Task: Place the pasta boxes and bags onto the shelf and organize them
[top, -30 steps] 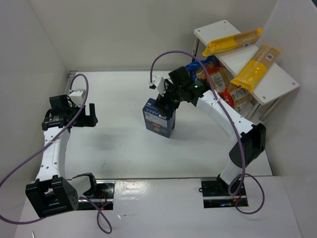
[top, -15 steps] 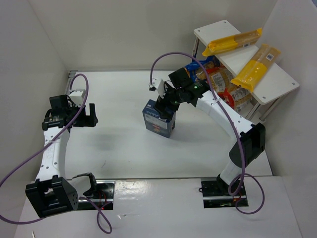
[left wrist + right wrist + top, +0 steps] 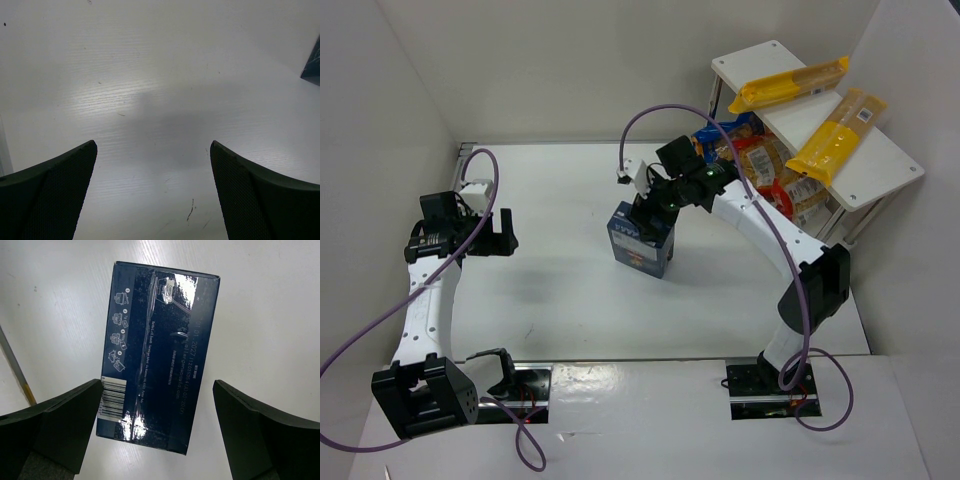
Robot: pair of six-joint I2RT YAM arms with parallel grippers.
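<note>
— Only the right arm has shifted: its wrist has swung a little over the pasta box (image 3: pixel 160 350), while the left arm has not budged.

— Going from the left, then?

— The left hand (image 3: pixel 152 150) hangs released over bare tabletop (image 3: pixel 550 290), holding nothing. Toward the middle, the pasta box stands on the tabletop, well apart from the shelf (image 3: pixel 880 165). The right hand (image 3: pixel 156 385) hovers above it, spread wide to either side and gripping nothing yet.

— What could go wrong?

— The box sits slightly skewed between the fingers, so closing off-square may twist it or tip it over.

— And the shelf?

— It stands at the far right. Two long yellow bags (image 3: pixel 790 85) lie slanted on its white boards, one reaching past an edge. Red and blue packets (image 3: pixel 765 160) crowd the tier beneath. With so little free room, a box pushed in carelessly may knock a bag off.
</note>
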